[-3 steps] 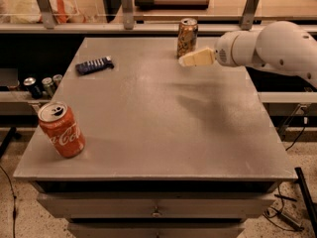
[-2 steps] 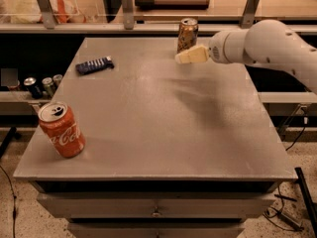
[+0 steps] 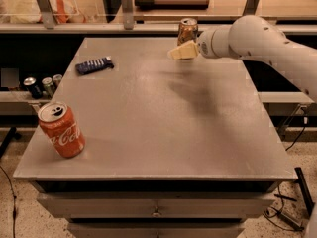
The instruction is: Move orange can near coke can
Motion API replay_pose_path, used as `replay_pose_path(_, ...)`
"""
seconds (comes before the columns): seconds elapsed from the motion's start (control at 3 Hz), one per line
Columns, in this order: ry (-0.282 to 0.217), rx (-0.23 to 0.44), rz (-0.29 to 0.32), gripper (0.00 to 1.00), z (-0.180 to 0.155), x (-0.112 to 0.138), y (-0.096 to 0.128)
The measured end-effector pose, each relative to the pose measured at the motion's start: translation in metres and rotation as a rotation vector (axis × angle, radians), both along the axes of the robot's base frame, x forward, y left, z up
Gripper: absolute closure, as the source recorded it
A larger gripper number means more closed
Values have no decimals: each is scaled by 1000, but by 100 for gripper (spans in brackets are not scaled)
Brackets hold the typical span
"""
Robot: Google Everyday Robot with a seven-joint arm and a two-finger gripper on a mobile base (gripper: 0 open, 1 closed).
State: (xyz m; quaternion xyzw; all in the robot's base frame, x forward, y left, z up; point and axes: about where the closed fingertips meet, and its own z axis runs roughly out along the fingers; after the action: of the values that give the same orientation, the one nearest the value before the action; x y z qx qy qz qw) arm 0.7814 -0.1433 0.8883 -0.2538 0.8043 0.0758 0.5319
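The coke can (image 3: pixel 62 129) stood well apart from the gripper (image 3: pixel 182 50), off toward the table's (image 3: pixel 158 133) near corner. Whether the gripper was wide or narrow could not be told. The orange can (image 3: pixel 187 31) stood upright just behind it

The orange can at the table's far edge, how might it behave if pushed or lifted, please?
The orange can stands upright and slim, so a high push would probably tip it. On its side it would likely roll on the flat table. The gripper sits just in front of it.
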Motion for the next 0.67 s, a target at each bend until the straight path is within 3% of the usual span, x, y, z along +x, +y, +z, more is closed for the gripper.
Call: replay_pose_path(0.67,20,34,-6,0,-12,21,7)
